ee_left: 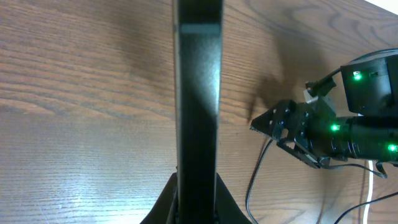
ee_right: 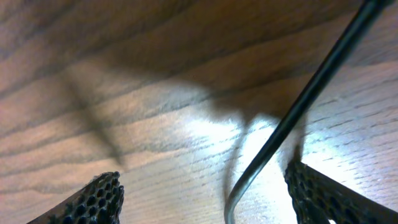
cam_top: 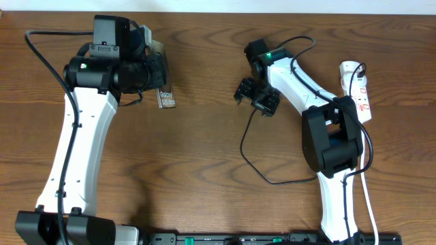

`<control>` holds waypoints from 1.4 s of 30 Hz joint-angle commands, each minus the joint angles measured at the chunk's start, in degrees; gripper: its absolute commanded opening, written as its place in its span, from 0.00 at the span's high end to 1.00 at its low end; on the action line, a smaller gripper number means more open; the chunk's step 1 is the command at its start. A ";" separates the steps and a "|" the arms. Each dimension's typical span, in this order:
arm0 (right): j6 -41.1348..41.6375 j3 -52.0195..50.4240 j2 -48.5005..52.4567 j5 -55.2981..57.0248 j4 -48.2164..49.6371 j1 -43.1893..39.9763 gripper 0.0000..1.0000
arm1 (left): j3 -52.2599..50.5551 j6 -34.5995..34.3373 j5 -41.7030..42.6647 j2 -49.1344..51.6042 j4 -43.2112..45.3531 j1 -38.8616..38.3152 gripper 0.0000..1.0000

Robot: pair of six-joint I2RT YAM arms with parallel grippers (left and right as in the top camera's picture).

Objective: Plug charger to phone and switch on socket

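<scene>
Phone (cam_top: 166, 95) is held up in the air above the far left of the worktop (cam_top: 204, 156), pinched in the left claw (cam_top: 158, 71), its lettered end pointing to the near side. Bare wood lies open between it and the right claw (cam_top: 257, 97), which hangs low at mid-worktop with fingers (ee_right: 99, 199) spread. The black cable (cam_top: 253, 160) passes between them, ungripped, then loops toward the near edge. White power strip (cam_top: 360, 88) lies along the right edge, well apart from the phone, partly behind the right arm.
</scene>
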 commanded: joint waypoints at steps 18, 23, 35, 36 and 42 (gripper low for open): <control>-12.07 -0.66 -1.18 -6.78 -8.22 2.69 0.45 | 0.39 0.57 0.98 -1.16 0.68 0.07 0.93; -14.05 -0.66 -1.27 -6.32 -10.23 4.33 0.42 | 0.39 0.57 0.98 -1.16 0.68 0.07 0.93; -14.10 -0.66 -1.29 -5.22 -12.81 7.69 0.49 | 0.39 0.57 0.98 -1.16 0.68 0.07 0.93; -14.34 -0.66 -1.29 -5.25 -13.09 7.87 0.48 | 0.39 0.57 0.98 -1.16 0.68 0.07 0.93; -15.63 -0.66 -1.38 -5.20 -15.08 9.66 0.46 | 0.39 0.55 0.98 -1.18 0.70 0.07 0.93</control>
